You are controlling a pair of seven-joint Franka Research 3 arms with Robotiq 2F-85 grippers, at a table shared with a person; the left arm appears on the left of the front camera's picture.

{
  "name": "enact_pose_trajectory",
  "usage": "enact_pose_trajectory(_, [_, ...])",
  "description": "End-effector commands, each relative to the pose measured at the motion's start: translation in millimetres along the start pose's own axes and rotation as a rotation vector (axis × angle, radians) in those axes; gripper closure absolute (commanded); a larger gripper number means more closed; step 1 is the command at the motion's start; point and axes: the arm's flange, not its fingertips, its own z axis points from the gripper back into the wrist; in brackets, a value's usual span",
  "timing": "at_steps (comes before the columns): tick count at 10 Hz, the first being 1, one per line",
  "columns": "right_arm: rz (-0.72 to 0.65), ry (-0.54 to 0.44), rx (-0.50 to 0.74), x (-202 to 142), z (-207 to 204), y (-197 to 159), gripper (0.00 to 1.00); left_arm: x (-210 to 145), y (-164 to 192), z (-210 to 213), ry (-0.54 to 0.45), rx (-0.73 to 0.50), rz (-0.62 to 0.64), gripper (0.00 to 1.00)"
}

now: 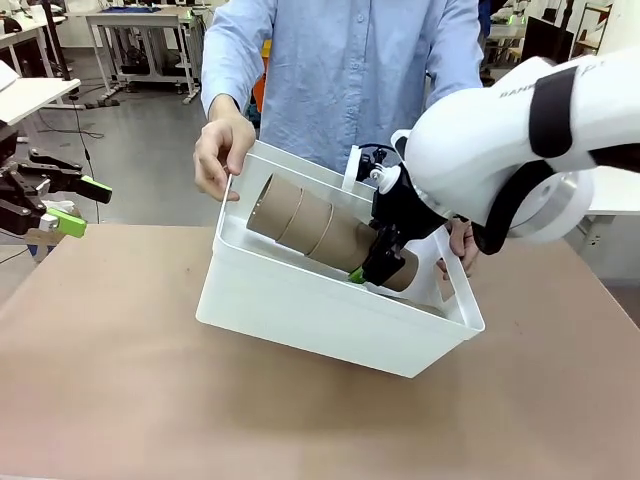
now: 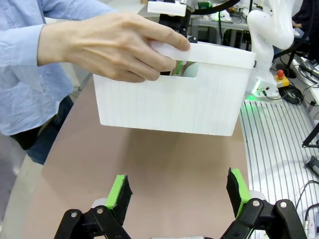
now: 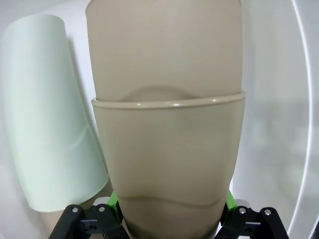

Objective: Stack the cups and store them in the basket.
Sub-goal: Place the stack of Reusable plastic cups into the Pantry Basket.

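Storing step: right hand (image 1: 378,268) clamped on stacked cups (image 1: 320,232) inside tilted basket (image 1: 330,310); next, release at 3 o'clock end.

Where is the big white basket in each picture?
Front view: the basket is in the middle, tilted, with a person's hands on both ends.
Left wrist view: it is at upper centre, lifted off the table.
Right wrist view: its white inside is behind the cups.
Shared landmark: the stack of tan cups, held in the right gripper.
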Motion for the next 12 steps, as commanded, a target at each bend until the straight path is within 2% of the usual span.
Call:
enact_pose_trajectory(1, [-0.024,0.019,-0.020,12,-7,-9,0.16,2,-1,2,-0.002,-0.005,0.005,0.00])
enact_pose_trajectory(6, [-0.011,0.059,0.012,13,-29,-19,0.16,2,-1,2,-0.002,-0.005,0.005,0.00])
enact_pose_trajectory(7, [-0.005,0.062,0.017,12,-30,-19,0.00,2,-1,2,-0.002,-0.005,0.005,0.00])
enact_pose_trajectory(8, [-0.006,0.061,0.020,13,-29,-17,0.00,2,-1,2,-0.002,-0.005,0.005,0.00])
enact_pose_trajectory(10, [-0.019,0.038,0.025,11,-15,-12,0.00,2,-1,2,-0.002,-0.005,0.005,0.00])
enact_pose_trajectory(12, [-0.055,-0.052,0.028,3,43,-12,0.00,2,-1,2,-0.002,-0.005,0.005,0.00])
